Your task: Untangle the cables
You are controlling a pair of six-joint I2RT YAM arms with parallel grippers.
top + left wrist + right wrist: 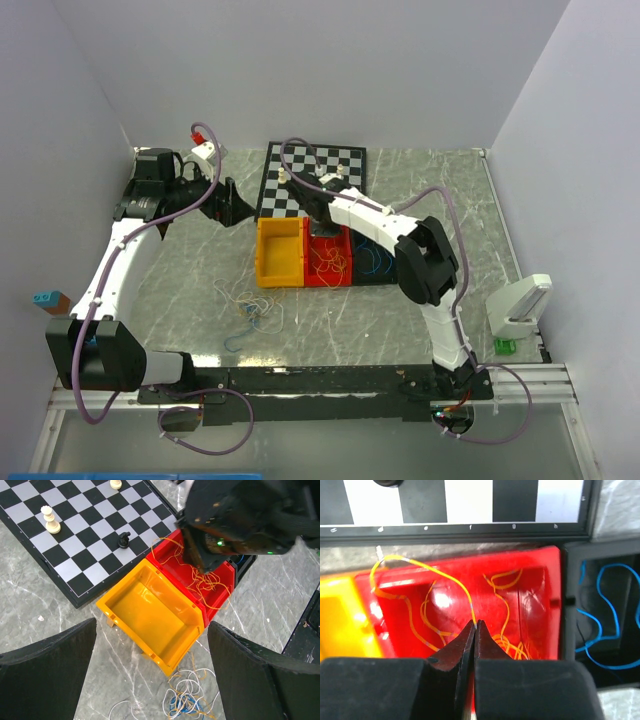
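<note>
right end effector (475,624) pinches orange cable (436,570) inside red bin (542,567) | left end effector (152,624) wide

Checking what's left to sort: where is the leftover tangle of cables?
Top view: the tangle lies on the table, left of centre, just in front of the yellow bin, toward the arm bases.

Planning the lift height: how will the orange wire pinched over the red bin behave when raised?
Probably floppy: the orange wire loops in loose curls from the shut right gripper, so it should dangle. Likely very light, being hair-thin. It may drag neighbours, since other orange strands crowd the red bin.
</note>
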